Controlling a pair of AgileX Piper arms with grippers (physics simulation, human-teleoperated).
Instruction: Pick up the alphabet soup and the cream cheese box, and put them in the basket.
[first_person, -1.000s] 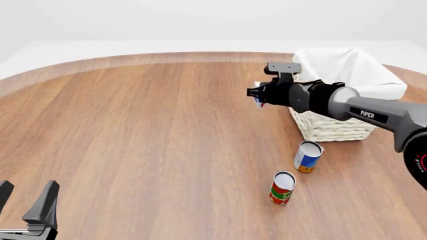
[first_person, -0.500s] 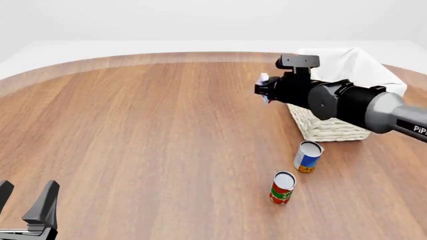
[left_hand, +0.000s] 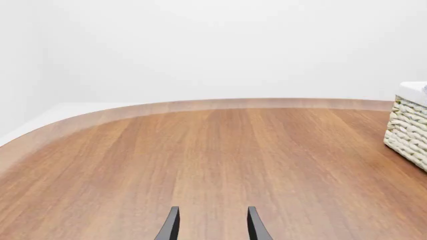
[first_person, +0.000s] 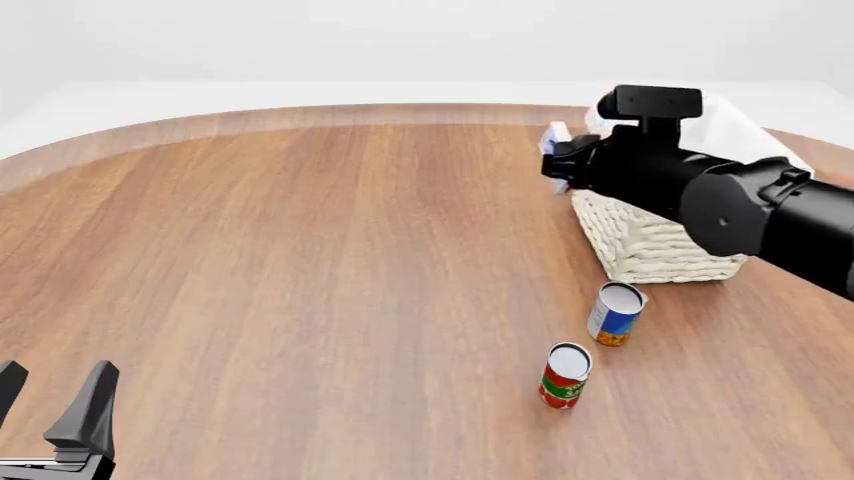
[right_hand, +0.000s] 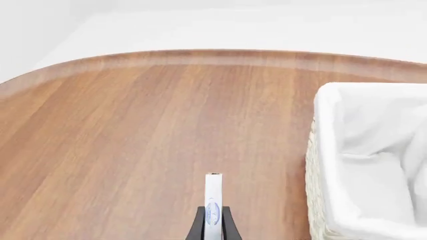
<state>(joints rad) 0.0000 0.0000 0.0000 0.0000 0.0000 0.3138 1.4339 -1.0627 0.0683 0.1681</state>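
My right gripper is shut on the cream cheese box, a thin white and blue box held in the air just left of the basket. In the right wrist view the box stands edge-on between my fingers, beside the basket's cloth-lined rim. The alphabet soup, a blue and white can with an orange band, stands on the table in front of the basket. My left gripper is open and empty at the near left corner; its fingertips show in the left wrist view.
A red and green can stands just in front of the alphabet soup. The basket's woven corner shows in the left wrist view. The wooden table has a curved far edge.
My right gripper has risen and moved right with the cream cheese box, coming closer to the basket's upper left corner. The left arm and both cans have not moved.
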